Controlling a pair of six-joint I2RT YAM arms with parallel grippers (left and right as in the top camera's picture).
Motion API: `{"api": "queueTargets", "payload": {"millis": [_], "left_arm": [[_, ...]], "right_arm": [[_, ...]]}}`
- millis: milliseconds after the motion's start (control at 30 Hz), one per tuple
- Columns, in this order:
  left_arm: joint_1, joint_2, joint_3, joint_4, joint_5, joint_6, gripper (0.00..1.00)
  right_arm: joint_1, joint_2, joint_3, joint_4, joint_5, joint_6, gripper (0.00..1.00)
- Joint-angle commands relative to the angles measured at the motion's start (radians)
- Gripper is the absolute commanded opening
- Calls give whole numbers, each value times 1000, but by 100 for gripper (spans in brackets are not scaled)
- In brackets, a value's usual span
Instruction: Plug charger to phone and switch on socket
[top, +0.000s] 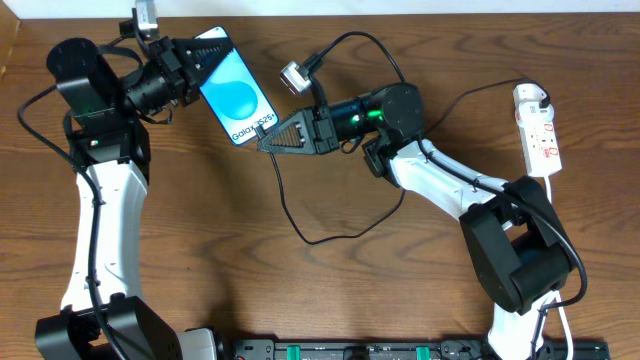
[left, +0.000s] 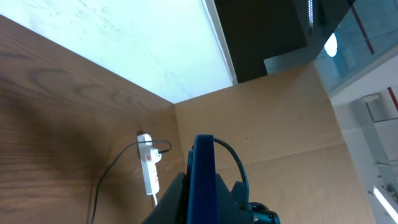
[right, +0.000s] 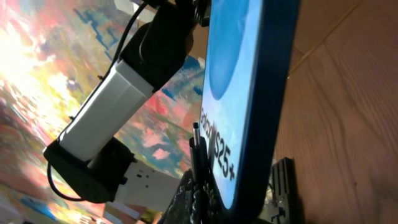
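Observation:
My left gripper (top: 198, 72) is shut on the upper part of the phone (top: 235, 95) and holds it above the table, its light-blue screen showing. In the left wrist view the phone (left: 203, 177) stands edge-on between the fingers of that gripper (left: 203, 193). My right gripper (top: 270, 140) is shut on the charger's connector, just off the phone's lower end. In the right wrist view the small tip (right: 196, 132) pokes out of that gripper (right: 200, 180) beside the screen (right: 239, 81), free of the phone. The charger cable (top: 308, 238) loops over the table. The white socket (top: 540, 128) lies at the far right.
The socket (left: 149, 167) also shows in the left wrist view, with a black plug and cable at its top end. A black bar (top: 400, 350) runs along the table's front edge. The right arm's white link (top: 440, 180) stretches between the socket and the phone.

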Motion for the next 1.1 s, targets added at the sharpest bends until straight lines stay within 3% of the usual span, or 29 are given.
{"api": "queueTargets", "payload": {"millis": [0, 300, 1067], "left_arm": [[18, -3, 8, 6, 32, -13, 8], [93, -3, 8, 6, 10, -92, 7], [33, -3, 8, 5, 19, -55, 7]], "right_arm": [[-2, -15, 19, -29, 31, -13, 1], [1, -15, 19, -29, 8, -32, 1], [26, -15, 19, -32, 8, -47, 1]]}}
